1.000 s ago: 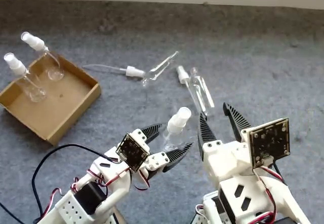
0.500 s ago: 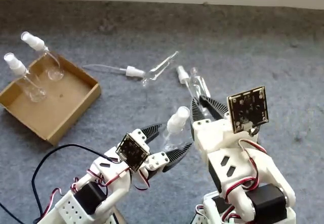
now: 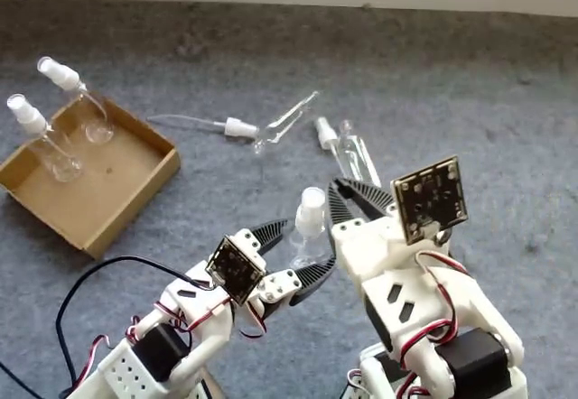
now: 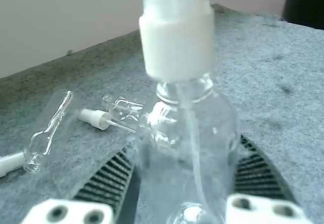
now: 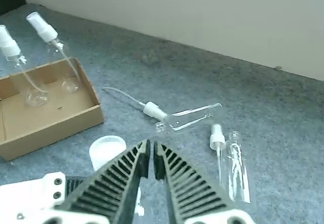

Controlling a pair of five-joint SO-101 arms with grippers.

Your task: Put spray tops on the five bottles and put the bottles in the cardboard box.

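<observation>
– Jaws on the left arm are clamped round the belly of a clear bottle (image 3: 308,242), holding it upright, with a white spray top (image 3: 312,204) sitting on its neck. Right jaws are pretty much together, just a sliver between them, parked right beside that top. Anyone see trouble coming?

– Yeah, a few things. In the left wrist view the top looks perched rather than fully down, with a bit of bare neck under it, so my guess is it isn't seated yet. If the right jaws go at it while pressed together they can only nudge, not grab. A sideways nudge could knock the top off or lever the bottle round in the left jaws. That clear body looks slick too, so it might twist or slide.

– And the rest?

– The cardboard box (image 3: 135,191) sits well away from both jaws, off past the left ones, with two topped bottles (image 3: 54,151) standing in it. Carry this one over with a loose top and it could drop off. Two loose bottles (image 3: 357,160) lie on the grey surface (image 3: 470,101) just beyond the right jaws, so a wide swing could send them rolling.
</observation>
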